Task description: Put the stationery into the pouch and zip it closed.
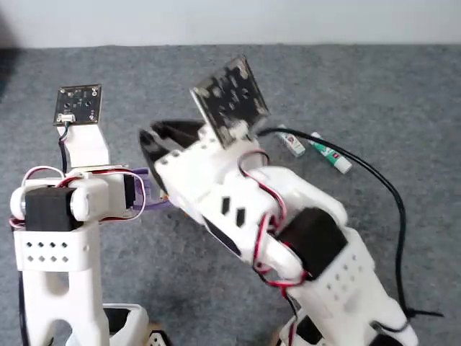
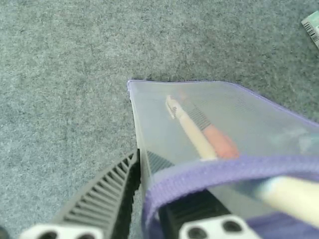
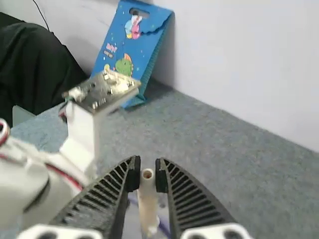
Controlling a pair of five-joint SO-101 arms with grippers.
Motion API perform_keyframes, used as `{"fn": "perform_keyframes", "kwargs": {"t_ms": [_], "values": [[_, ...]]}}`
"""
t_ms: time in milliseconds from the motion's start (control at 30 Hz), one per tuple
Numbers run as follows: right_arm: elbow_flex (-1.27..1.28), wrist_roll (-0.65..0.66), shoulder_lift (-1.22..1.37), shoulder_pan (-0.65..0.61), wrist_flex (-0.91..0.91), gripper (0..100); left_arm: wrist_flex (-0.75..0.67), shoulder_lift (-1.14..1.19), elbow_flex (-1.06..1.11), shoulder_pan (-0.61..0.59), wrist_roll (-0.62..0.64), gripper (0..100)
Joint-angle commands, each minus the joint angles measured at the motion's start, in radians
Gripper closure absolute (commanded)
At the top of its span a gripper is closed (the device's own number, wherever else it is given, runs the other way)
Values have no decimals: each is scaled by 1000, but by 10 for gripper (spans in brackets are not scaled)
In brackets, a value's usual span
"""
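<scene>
Grey fuzzy table (image 1: 403,86), high view: purple edge of the pouch (image 1: 148,189) pokes out below the arms. A green-and-white stick (image 1: 292,143) lies just beside a second stick (image 1: 330,156), both well apart from the pouch, with a black cable (image 1: 392,194) near them. Left wrist view: left gripper (image 2: 143,158) is clamped on the clear pouch's edge; an orange-grip pen (image 2: 197,130) lies inside. Right wrist view: right gripper (image 3: 147,169) pinches a cream pen (image 3: 147,199) over the pouch mouth; a blue gift bag (image 3: 137,47) leans on the white wall (image 3: 249,59).
</scene>
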Motion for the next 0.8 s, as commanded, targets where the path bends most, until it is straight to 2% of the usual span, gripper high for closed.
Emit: {"fn": "perform_keyframes", "kwargs": {"t_ms": [0, 233, 400, 467, 633, 767], "values": [[98, -8, -119, -1, 39, 991, 0, -21, -45, -8, 11, 988], [425, 41, -309, -7, -33, 972, 0, -21, -45, -6, 11, 988], [456, 43, -334, -27, -84, 760, 0, -20, -45, -2, 11, 988], [425, 40, -334, -36, -76, 724, 0, -18, -45, -2, 11, 988], [330, 41, -334, -27, -76, 817, 0, -18, -45, -6, 11, 988], [295, 41, -332, 59, -76, 909, 0, -17, -45, -6, 11, 988]]}}
